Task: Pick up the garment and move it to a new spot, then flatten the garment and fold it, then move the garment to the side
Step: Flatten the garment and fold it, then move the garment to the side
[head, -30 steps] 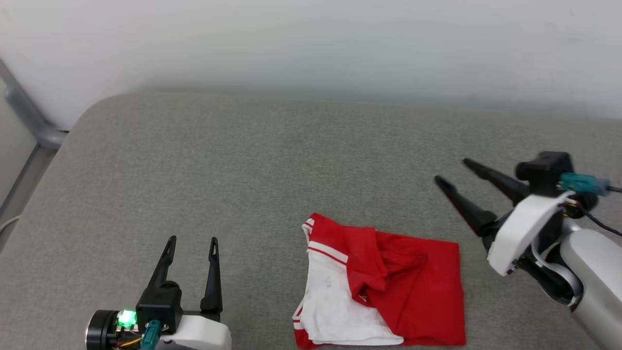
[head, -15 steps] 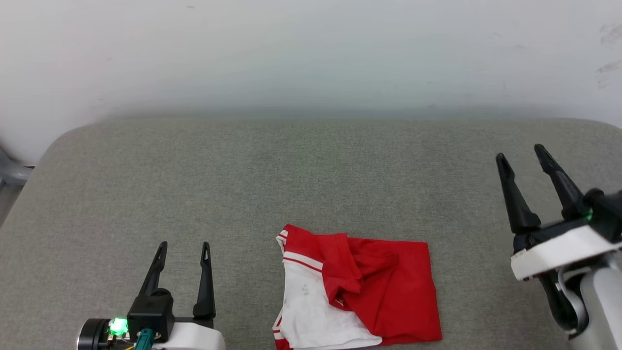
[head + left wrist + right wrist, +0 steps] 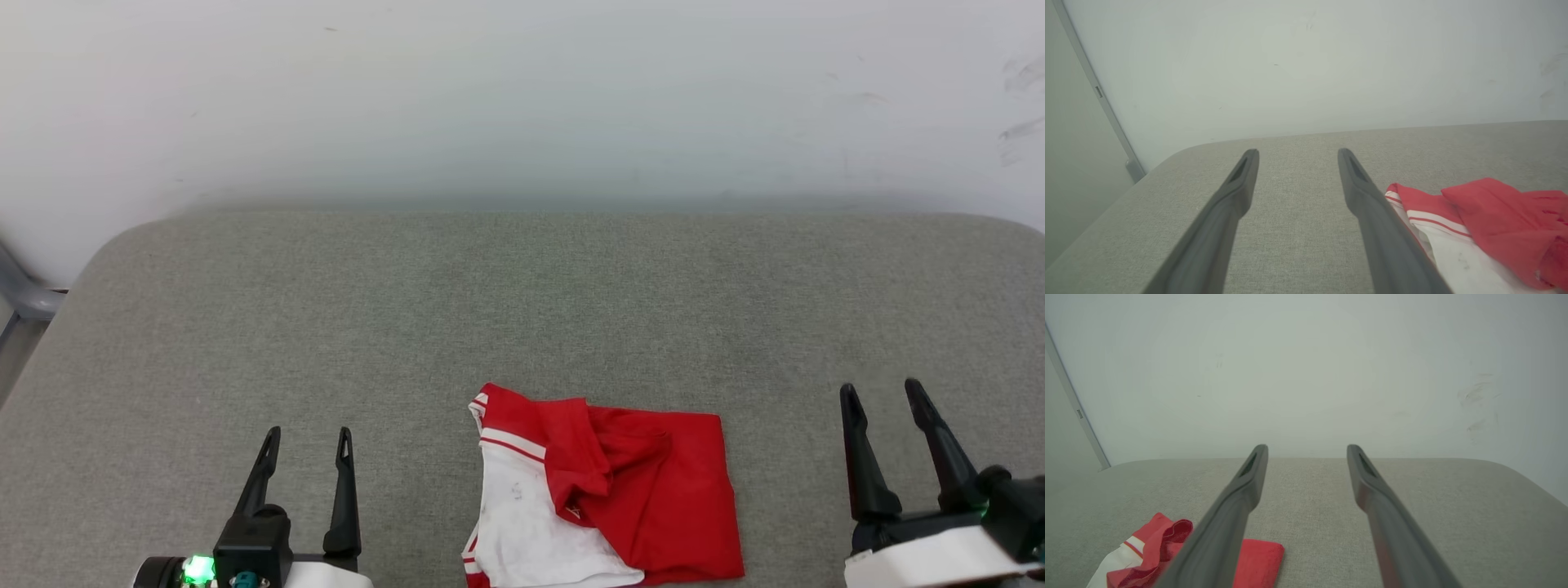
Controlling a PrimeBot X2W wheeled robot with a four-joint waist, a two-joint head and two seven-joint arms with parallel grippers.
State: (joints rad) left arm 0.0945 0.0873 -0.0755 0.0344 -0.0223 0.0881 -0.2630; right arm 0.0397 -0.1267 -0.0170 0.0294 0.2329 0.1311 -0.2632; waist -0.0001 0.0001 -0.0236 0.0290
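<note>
Both of our grippers stand wide and hold nothing; our left gripper [image 3: 309, 433] sits at the lower left of the head view and our right gripper [image 3: 880, 389] at the lower right, each with its two long dark fingers pointing away from us toward the wall, and each apart from the garment [image 3: 653, 498]; the garment lies between them on the near part of the surface, about midway across the gap, with its near edge cut off by the bottom of the head view; we see it folded into a rough rectangle, plain red on its right half, with a white sleeve [image 3: 531, 531] at its lower left; red-and-white striped trim [image 3: 513, 441] crosses the top of that white part, and a rumpled red fold [image 3: 604, 465] runs down the middle; a few small dark specks show on the white cloth; in our left wrist view the garment shows to the right, partly hidden behind one finger; in our right wrist view it shows at the lower left, again partly behind a finger; under it all spreads a grey woven pad [image 3: 490, 310] with rounded far corners; behind the pad rises a pale wall [image 3: 522, 98] with faint scuff marks [image 3: 1024, 73] at the upper right; a grey metal bar [image 3: 24, 298] stands past the pad's left corner; a green light [image 3: 196, 569] glows on our left wrist
</note>
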